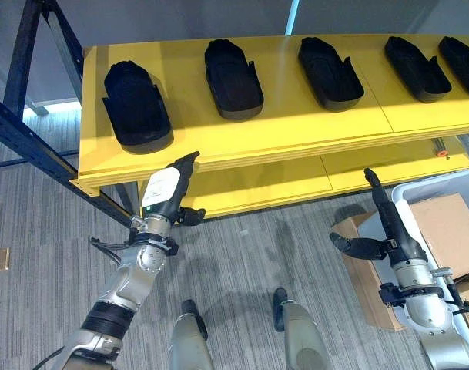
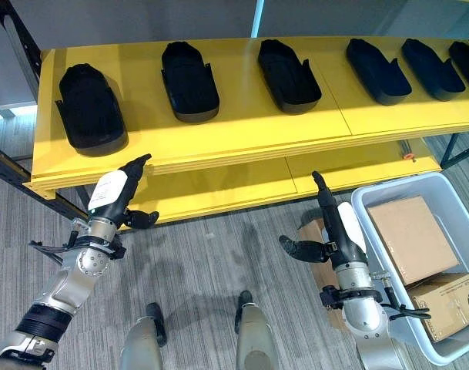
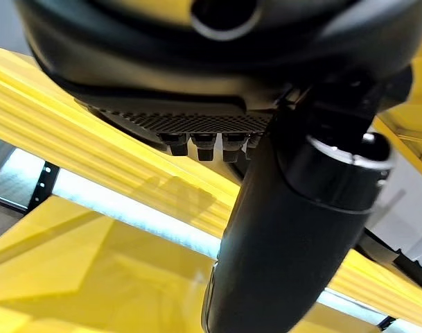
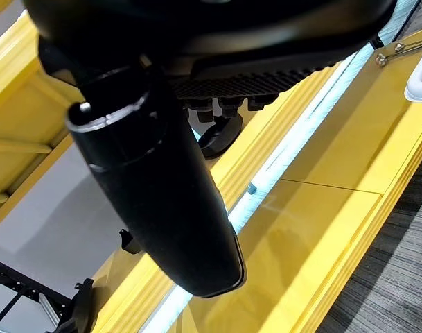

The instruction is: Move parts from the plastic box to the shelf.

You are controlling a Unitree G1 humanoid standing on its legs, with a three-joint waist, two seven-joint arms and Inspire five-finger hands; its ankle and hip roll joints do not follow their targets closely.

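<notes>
Several black moulded parts lie in a row on the top board of the yellow shelf (image 1: pixel 296 123), from the leftmost part (image 1: pixel 135 104) to one at the right (image 1: pixel 416 69). The grey plastic box (image 2: pixel 396 187) stands on the floor at the lower right and holds two cardboard boxes (image 2: pixel 407 235). My left hand (image 1: pixel 169 189) is raised just below the shelf's front edge, under the leftmost part, with straight fingers and nothing in it. Beside the box's left wall, my right hand (image 2: pixel 338 227) points up at the lower shelf board, open and empty, its thumb spread out.
A lower yellow board (image 1: pixel 311 181) runs under the top one. A dark blue rack upright (image 1: pixel 18 131) slants down at the left. A cardboard (image 1: pixel 365 277) box stands on the grey carpet next to the box.
</notes>
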